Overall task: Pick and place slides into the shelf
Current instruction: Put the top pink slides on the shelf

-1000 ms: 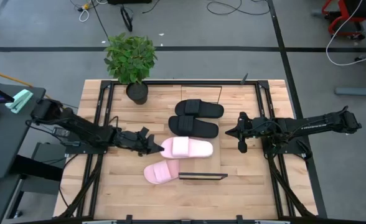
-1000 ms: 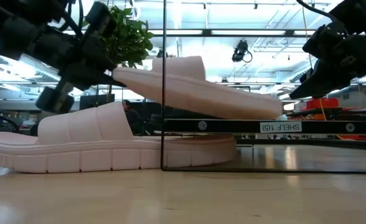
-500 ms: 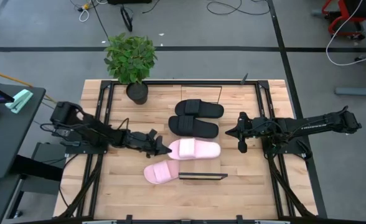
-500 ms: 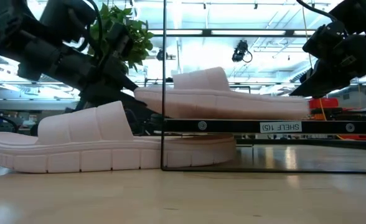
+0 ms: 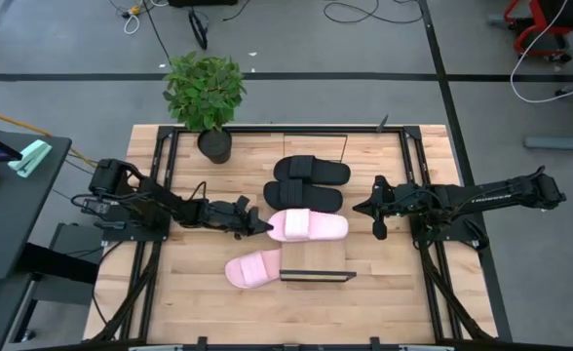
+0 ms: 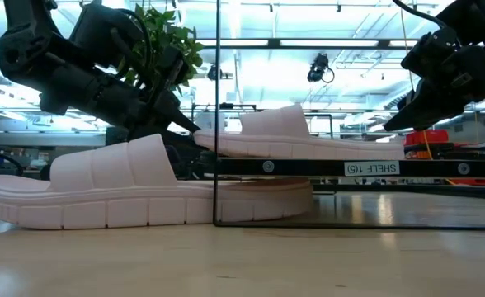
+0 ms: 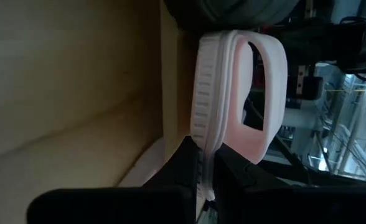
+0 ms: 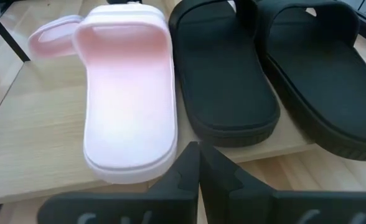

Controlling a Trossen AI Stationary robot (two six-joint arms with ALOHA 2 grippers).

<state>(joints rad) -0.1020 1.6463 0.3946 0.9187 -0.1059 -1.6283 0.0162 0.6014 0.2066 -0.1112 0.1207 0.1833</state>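
A light pink slide (image 5: 311,225) lies across the shelf (image 5: 318,255), next to two black slides (image 5: 311,171) (image 5: 303,198) that rest soles down on the same board. My left gripper (image 5: 264,227) is shut on the pink slide's toe end, which juts past the shelf's left edge. A second pink slide (image 5: 255,268) rests sole down on the table by the shelf's near left corner. My right gripper (image 5: 378,222) hangs shut to the right of the shelf and holds nothing. My left gripper pinches the toe-end rim of the pink slide's sole (image 7: 205,144) between its two fingers, one on the underside and one on the footbed. The fingers come nearly level from the table's left, along the slide. The slide (image 6: 308,145) lies about level with its sole on the shelf board.
A potted plant (image 5: 204,93) stands at the table's far left corner. The shelf's thin black frame (image 6: 217,124) rises at its corners. Bare board shows on the shelf's near part, and open tabletop lies at the near left.
My left gripper has moved toward the table's right edge and down, still shut on the pink slide. The slide was tilted, toe end high and heel end low near the shelf. It has been pushed farther over the board and laid about level.
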